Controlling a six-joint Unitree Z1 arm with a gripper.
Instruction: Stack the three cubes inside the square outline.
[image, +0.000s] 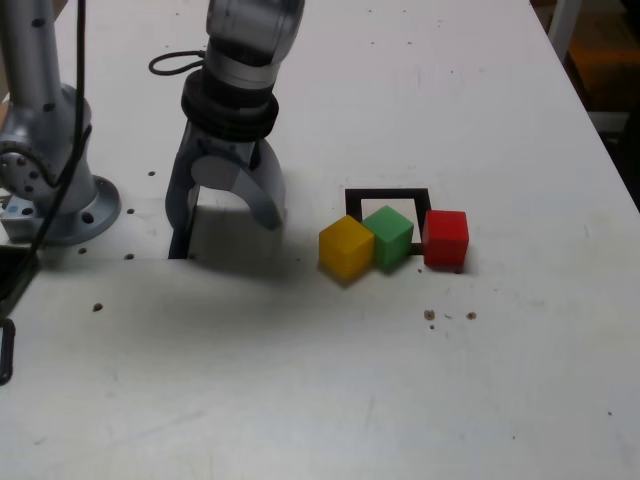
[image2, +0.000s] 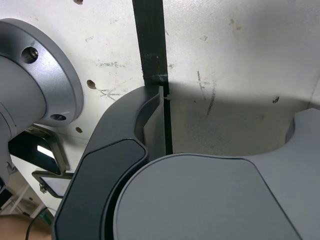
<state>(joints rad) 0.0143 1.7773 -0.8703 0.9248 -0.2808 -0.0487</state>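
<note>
Three cubes sit in a row in the exterior view. The green cube (image: 389, 236) stands on the near part of the square outline (image: 388, 194), partly covering its tape. The yellow cube (image: 346, 247) touches the green one on the exterior view's left, outside the outline. The red cube (image: 446, 239) stands just past the outline's right side. My gripper (image: 226, 222) hangs open over bare table well to the left of the cubes, with nothing between its fingers (image2: 125, 130). No cube shows in the wrist view.
A short black tape strip (image2: 150, 40) runs under my left finger. The arm's round base (image: 62, 200) stands at the exterior view's left, with a black cable (image: 175, 62) behind the gripper. Small specks (image: 430, 315) lie in front of the red cube.
</note>
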